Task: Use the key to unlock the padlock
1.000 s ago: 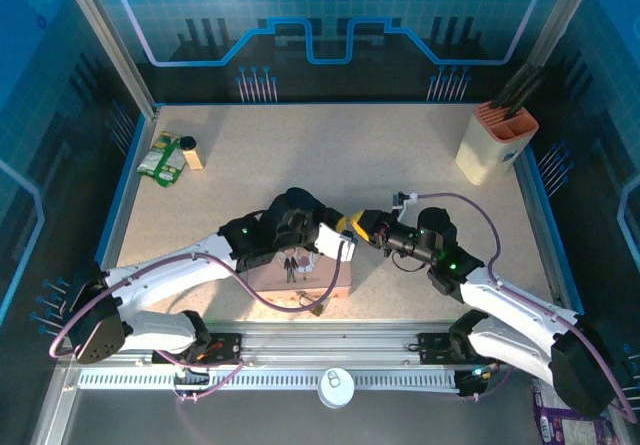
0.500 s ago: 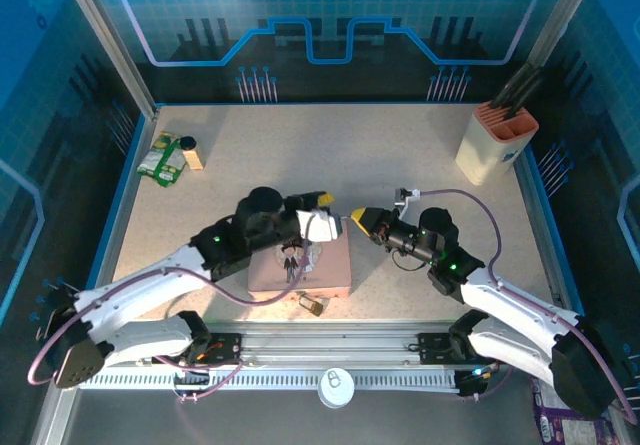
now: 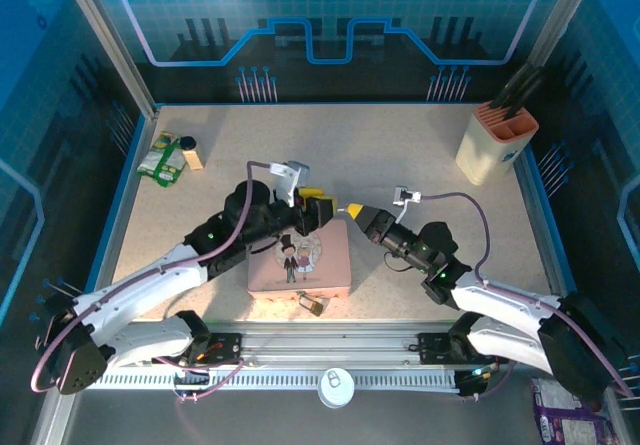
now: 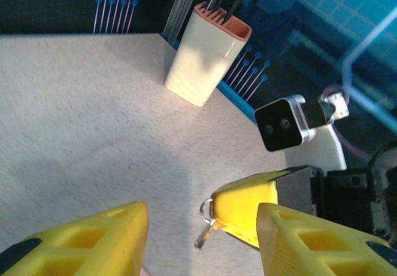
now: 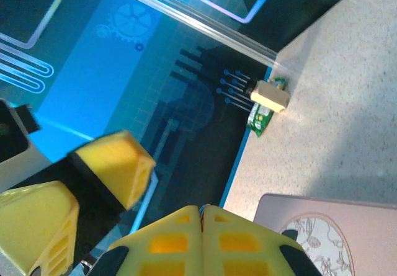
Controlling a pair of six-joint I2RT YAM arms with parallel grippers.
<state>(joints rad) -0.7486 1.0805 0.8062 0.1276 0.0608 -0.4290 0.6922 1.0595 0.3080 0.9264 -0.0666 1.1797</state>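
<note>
Obs., top view: the padlock lies on the table just off the near edge of the pink tin, at the tin's 6 o'clock. It is too small here to read which way its long axis or keyway points.

Right gripper: my fingers are pressed flat together, with no gap visible in my right wrist view. In the left wrist view a small ring and a thin shank stick out of its tip. I take this to be the key, pinched at the bow, with the shank hanging down and slightly aside from the tip.

Left gripper: the jaws stand apart and nothing is between them. Its yellow fingers frame the right gripper's tip, which sits close in front.

Governing relation: both grippers sit at the tin's far edge, about 12 o'clock, almost tip to tip. The padlock is across the tin, at 6 o'clock from the left gripper and about 7 o'clock from the right. Neither is clearly nearer.

Pose: the left forearm reaches toward 2 o'clock, the right toward 10 o'clock, and both are well above the table.

Judgement: the key is in hand but the lock is not. The empty left gripper would have to come back over the tin to steady the padlock.
</note>
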